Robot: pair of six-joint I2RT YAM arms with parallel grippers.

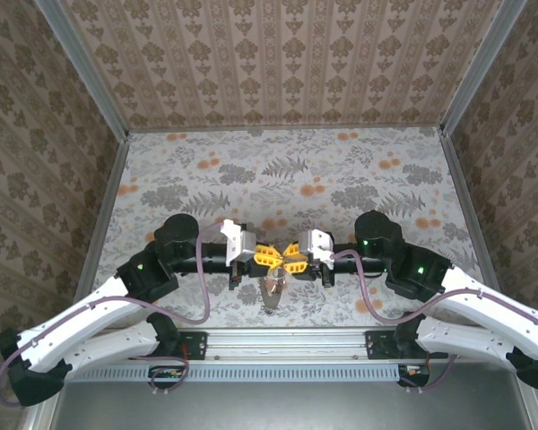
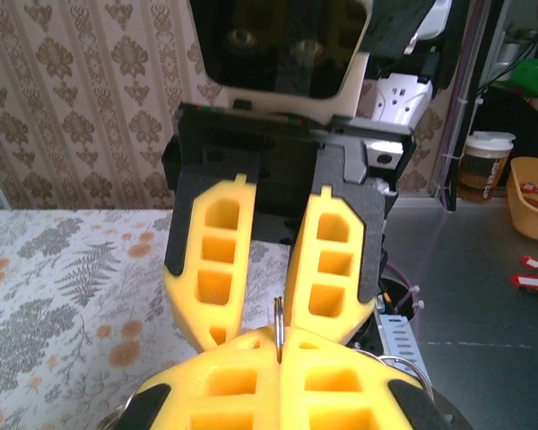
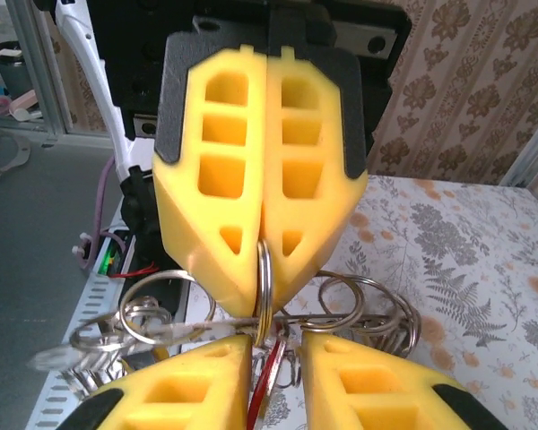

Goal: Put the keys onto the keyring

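Observation:
My two grippers meet tip to tip over the near middle of the table. The left gripper is shut on the steel keyring, which stands edge-on between its pads. Facing it, the right gripper is open, its fingers apart on either side of the ring. A thin red key piece hangs edge-on in the gap between the right fingers. A silver key blade and several linked rings dangle below as a bunch. Blue and orange-yellow keys are hidden.
The floral-patterned table is walled on three sides by patterned panels. A metal rail runs along the near edge by the arm bases. Beyond the table, a cup, a yellow bin and red tags sit on a grey bench.

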